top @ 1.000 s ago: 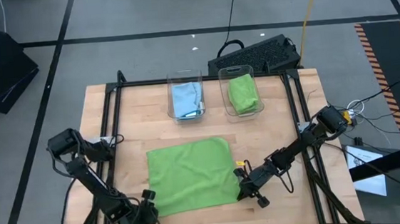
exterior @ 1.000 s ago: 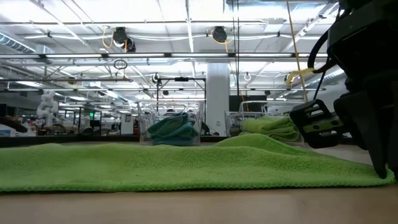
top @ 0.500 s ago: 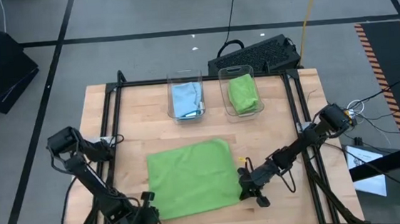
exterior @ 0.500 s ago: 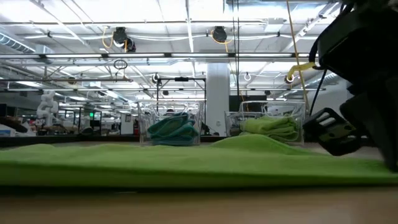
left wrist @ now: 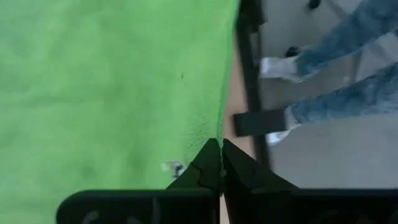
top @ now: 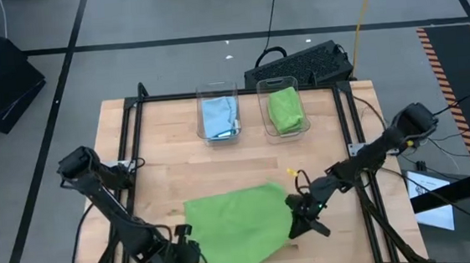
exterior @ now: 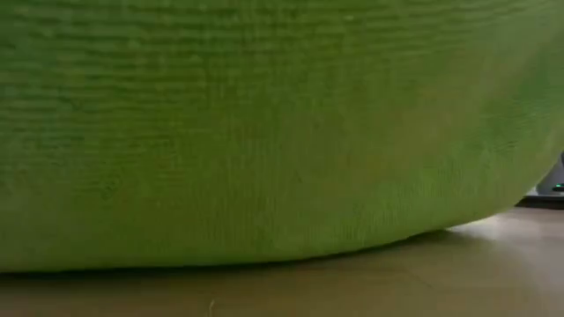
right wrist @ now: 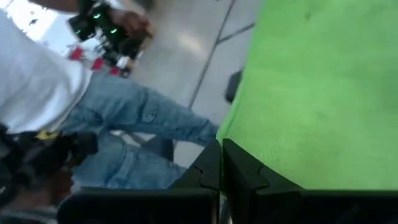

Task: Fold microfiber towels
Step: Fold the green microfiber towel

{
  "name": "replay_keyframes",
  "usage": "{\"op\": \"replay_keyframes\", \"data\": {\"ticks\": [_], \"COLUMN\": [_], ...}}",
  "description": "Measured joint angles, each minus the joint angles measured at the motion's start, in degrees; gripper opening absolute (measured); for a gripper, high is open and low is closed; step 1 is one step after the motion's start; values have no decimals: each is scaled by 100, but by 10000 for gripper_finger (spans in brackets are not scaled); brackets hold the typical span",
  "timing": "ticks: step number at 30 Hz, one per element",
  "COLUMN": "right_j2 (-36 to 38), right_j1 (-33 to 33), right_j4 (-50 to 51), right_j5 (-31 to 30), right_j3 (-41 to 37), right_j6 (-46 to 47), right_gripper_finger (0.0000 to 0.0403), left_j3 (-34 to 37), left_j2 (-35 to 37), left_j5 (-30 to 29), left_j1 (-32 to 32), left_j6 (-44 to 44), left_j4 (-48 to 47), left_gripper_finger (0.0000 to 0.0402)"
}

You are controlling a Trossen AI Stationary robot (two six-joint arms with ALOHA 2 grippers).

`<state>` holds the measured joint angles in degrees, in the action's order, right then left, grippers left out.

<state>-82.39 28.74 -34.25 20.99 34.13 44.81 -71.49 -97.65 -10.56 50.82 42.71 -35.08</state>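
1. a lime green towel [top: 238,228] is held spread over the near middle of the table [top: 162,167], its near edge reaching the table's near rim; in the low view [exterior: 264,132] nearly the whole picture is filled by it.
2. its near left corner is pinched by the closed left gripper [top: 184,255], its right edge by the closed right gripper [top: 297,226].
3. bare wood is seen between the towel and the far bins, and to the left and right of it.
4. a folded blue towel [top: 219,116] is seen in the left clear bin [top: 215,91], a green one [top: 285,111] in the right clear bin [top: 277,84], both at the far edge.
5. a person's jeans-clad legs [right wrist: 143,124] are seen beyond the table.
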Motion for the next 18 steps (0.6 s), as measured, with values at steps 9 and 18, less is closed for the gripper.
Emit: {"op": "replay_keyframes", "data": {"ticks": [9,18], "right_j2": [368,601], "right_j1": [-496,-537], "right_j4": [1646,1802], "right_j5": [-50,221], "right_j3": [0,9], "right_j6": [190,233], "right_gripper_finger": [2,2], "left_j3": [16,14], "left_j2": [43,481], "left_j5": [-142,-415], "left_j1": [-350,-398], "left_j6": [349,971], "left_j4": [-1105,-1214], "left_gripper_finger": [3,6]}}
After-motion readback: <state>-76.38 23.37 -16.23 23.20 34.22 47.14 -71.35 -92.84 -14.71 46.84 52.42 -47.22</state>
